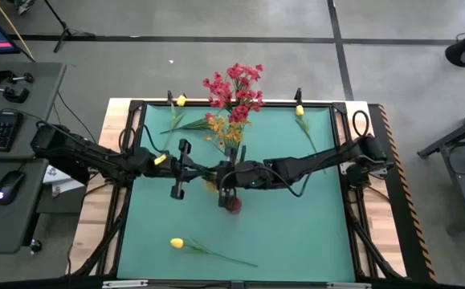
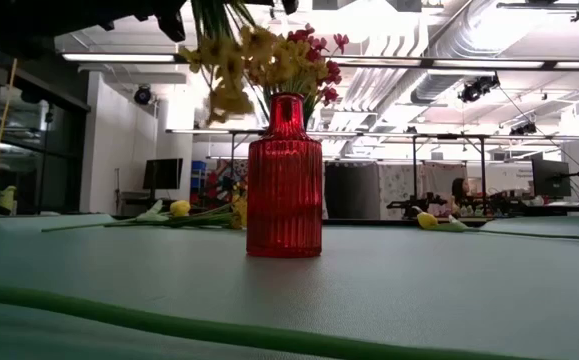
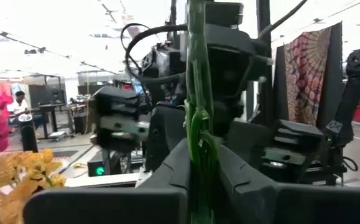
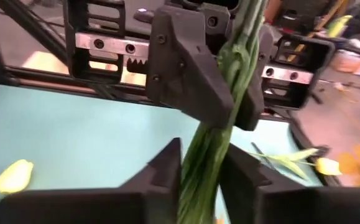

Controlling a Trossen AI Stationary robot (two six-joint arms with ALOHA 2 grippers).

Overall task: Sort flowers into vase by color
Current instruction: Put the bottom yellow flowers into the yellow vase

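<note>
My left pincer (image 3: 201, 180) and right pincer (image 4: 201, 171) are both clamped on the orange-yellow bunch (image 1: 234, 128) stems above the red vase (image 2: 284, 175) at bench centre. Handover from right to left in hand; next, right lets go and left keeps the bunch.

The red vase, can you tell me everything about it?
The red vase looks like shiny ribbed glass, with a wide body, a narrow neck and a small flared mouth. It stands upright near the middle of the green table mat. It is empty, with orange-yellow blossoms and pink-red blossoms spreading above it. From above, the right gripper mostly hides it. Nothing touches it.
</note>
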